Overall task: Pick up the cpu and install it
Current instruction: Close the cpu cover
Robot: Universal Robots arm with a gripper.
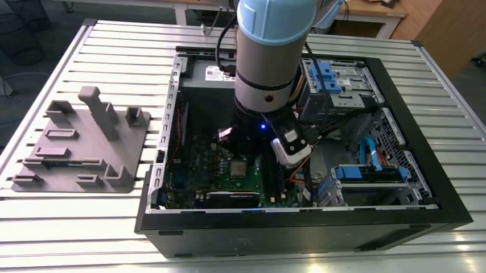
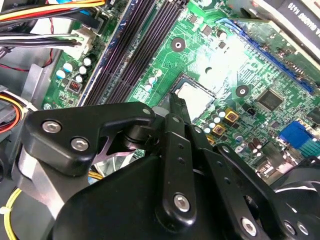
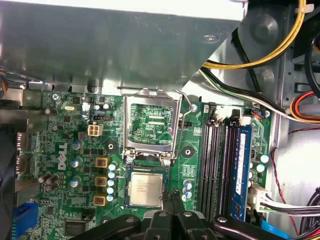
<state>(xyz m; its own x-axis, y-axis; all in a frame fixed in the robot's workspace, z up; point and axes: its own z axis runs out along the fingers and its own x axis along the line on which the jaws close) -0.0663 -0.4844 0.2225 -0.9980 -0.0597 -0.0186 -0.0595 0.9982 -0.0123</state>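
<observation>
- Silver-grey, thin square cpu (image 3: 145,186) lay flat in its socket on the green motherboard (image 3: 50,212). The hinged metal socket frame (image 3: 150,120) stood open just beside it.
- Black gripper (image 3: 169,196) had its fingers pressed together on nothing, tips at one corner of the cpu; whether touching, I could not tell. The square chip offered no long axis.
- Exterior view placed the cpu at six o'clock below the arm's wrist, and a grey moulded tray (image 1: 83,142) at nine o'clock from the black computer case (image 1: 304,219).
</observation>
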